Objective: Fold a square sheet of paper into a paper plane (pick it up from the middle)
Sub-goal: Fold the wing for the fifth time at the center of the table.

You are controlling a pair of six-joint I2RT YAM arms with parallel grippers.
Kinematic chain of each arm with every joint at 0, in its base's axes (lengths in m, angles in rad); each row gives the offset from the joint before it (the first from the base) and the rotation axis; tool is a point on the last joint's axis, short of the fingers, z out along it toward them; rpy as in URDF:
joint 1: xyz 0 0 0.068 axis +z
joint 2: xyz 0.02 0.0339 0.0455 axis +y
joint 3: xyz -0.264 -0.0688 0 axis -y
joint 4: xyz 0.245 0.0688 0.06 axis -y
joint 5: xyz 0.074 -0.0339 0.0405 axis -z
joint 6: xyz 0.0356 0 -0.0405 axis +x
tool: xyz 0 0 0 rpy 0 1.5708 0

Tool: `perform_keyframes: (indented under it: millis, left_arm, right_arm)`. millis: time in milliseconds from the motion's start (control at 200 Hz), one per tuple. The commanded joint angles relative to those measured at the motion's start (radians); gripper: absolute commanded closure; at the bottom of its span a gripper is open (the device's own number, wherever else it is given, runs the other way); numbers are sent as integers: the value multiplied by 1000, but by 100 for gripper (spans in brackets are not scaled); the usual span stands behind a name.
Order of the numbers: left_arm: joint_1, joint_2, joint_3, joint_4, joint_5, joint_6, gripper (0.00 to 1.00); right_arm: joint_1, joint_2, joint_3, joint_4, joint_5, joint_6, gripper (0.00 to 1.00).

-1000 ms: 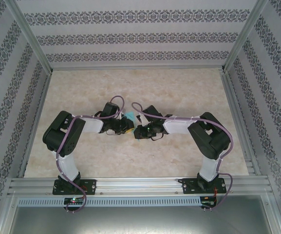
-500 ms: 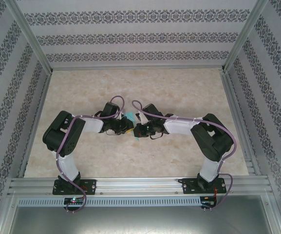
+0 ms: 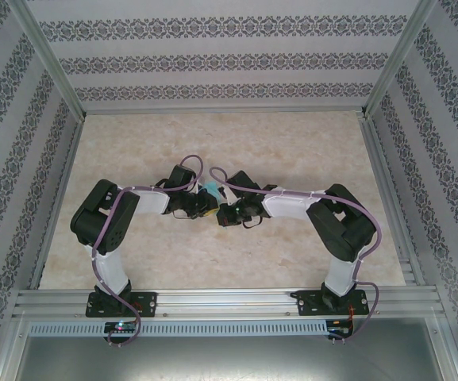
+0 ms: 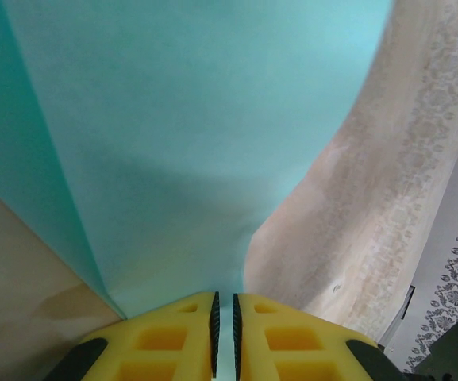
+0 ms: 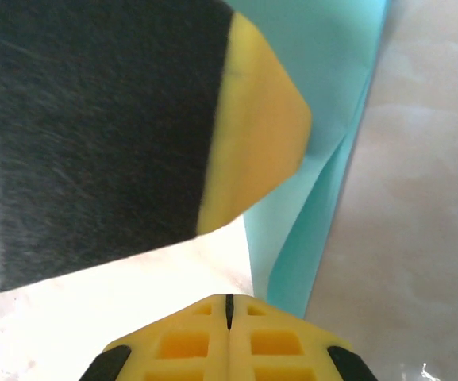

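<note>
The left fingers are slightly open over the creased square sheet of paper, which is stretching straight ahead of them over the bench. The right fingers, pressed shut and seemingly empty, are facing the left fingers, beside the sheet's long edge.

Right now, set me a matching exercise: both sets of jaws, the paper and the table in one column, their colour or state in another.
1 left jaws
2 right jaws
3 sheet of paper
4 table

a beige, marbled
b pressed together, no gap
c turquoise, creased
d slightly open over the sheet

Pairs: 1-d, 2-b, 3-c, 4-a
</note>
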Motion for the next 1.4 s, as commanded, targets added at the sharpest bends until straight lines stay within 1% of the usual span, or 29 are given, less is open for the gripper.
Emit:
perform_keyframes:
  millis: [0,210,405,819,1044,1399]
  left_arm:
    - [-11,33,8,-74,-64,-2,83]
    - [-11,36,13,-89,-71,-1,82]
    - [-10,39,17,-95,-74,2,82]
    - [-11,39,15,-101,-78,7,83]
    - [-10,39,13,-103,-78,10,83]
    - [-10,44,13,-107,-83,10,83]
  right_arm:
    - [6,24,24,-48,44,-25,98]
    - [6,28,27,-67,64,-30,98]
    - [7,34,23,-70,53,-32,98]
    - [4,47,-6,-53,-1,-17,97]
    - [-10,32,-33,1,-49,5,94]
    - [-10,51,-54,-4,-77,11,95]
